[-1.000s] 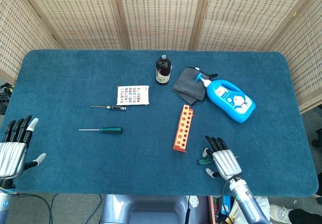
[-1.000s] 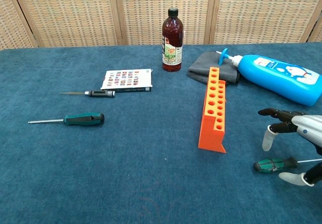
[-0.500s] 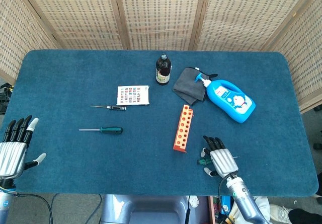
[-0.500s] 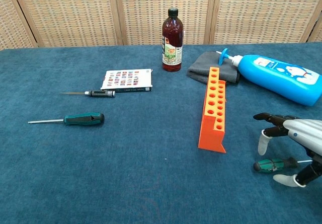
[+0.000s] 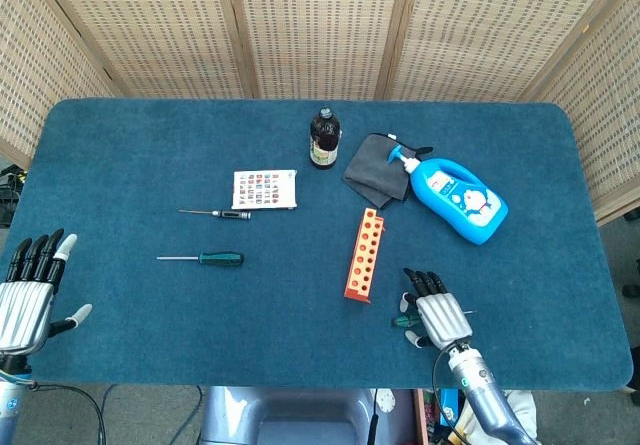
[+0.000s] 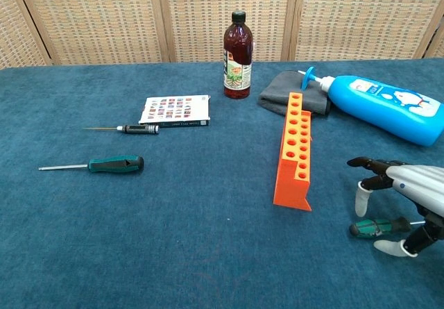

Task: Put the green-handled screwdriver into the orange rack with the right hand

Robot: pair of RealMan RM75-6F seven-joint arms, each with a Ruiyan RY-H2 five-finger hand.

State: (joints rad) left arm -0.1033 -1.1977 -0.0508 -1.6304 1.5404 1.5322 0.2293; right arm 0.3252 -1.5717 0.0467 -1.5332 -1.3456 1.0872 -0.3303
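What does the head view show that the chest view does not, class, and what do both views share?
Only the head view shows the left hand, open off the table's near left corner, and the table's blue felt edges. Both views show the right hand's fingers arched over the small green-handled screwdriver, not yet gripping. Both show the orange plastic rack, dark glass bottle and blue spray bottle.

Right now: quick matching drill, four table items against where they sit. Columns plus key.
Items:
1. orange rack
2. dark bottle
3. grey cloth
4. blue spray bottle

Places:
A. lying on its side, far right
B. under the spray nozzle
C. upright by the screen
D. just left of the right hand

Pairs: 1-D, 2-C, 3-B, 4-A
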